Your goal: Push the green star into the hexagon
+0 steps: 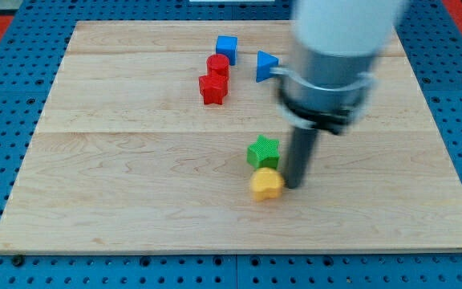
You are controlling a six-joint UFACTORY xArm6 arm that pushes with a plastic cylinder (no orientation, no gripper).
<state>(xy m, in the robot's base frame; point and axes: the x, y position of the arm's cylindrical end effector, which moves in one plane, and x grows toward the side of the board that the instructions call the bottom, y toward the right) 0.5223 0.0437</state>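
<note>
The green star (263, 152) lies near the middle of the wooden board (119, 168), touching the yellow heart (267, 184) just below it. My tip (293, 186) is at the right side of the yellow heart, close to or touching it, and just below-right of the green star. The rod rises from there into the large blurred arm at the view's top right.
A red cylinder (218, 66) and a red star (212, 89) sit together at the upper middle. A blue cube (226, 46) is above them and a blue triangle (266, 65) is to their right, next to the arm.
</note>
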